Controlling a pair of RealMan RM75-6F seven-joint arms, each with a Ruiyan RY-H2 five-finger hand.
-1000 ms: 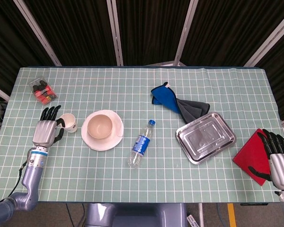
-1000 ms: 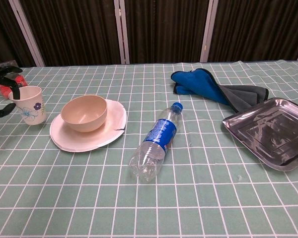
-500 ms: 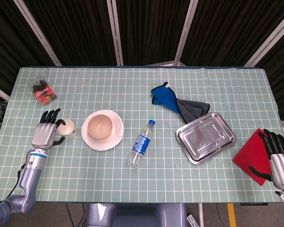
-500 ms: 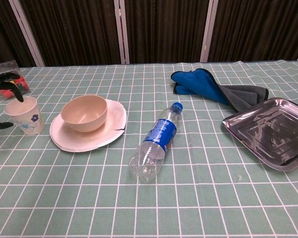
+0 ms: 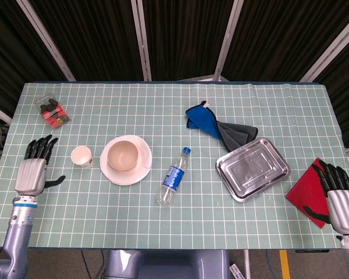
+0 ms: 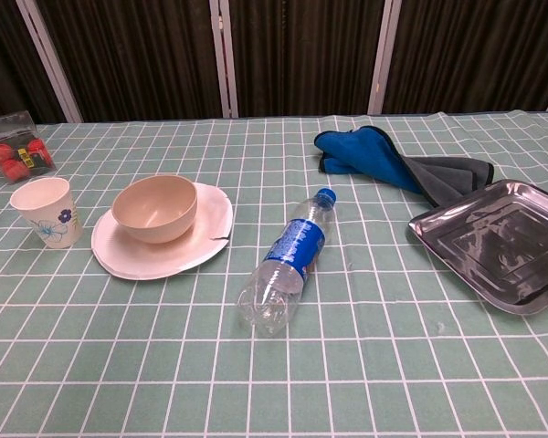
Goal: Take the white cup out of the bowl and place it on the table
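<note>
The white cup (image 5: 82,156) (image 6: 47,212) stands upright on the table, just left of the beige bowl (image 5: 124,154) (image 6: 154,208). That bowl sits empty on a white plate (image 5: 139,173) (image 6: 178,256). My left hand (image 5: 32,170) hovers open at the table's left edge, well apart from the cup, with its fingers spread. My right hand (image 5: 337,196) hovers open at the far right edge beside a red cloth (image 5: 307,190). Neither hand shows in the chest view.
A plastic bottle (image 5: 173,177) (image 6: 286,262) lies on its side mid-table. A steel tray (image 5: 252,168) (image 6: 493,241) sits to the right, blue and grey cloths (image 5: 212,125) (image 6: 393,167) behind it. A clear box of red items (image 5: 52,111) (image 6: 16,157) is at the back left.
My left hand has let go of the cup and drawn back to the left edge of the table. The cup stays standing beside the plate. The right hand barely moved.
</note>
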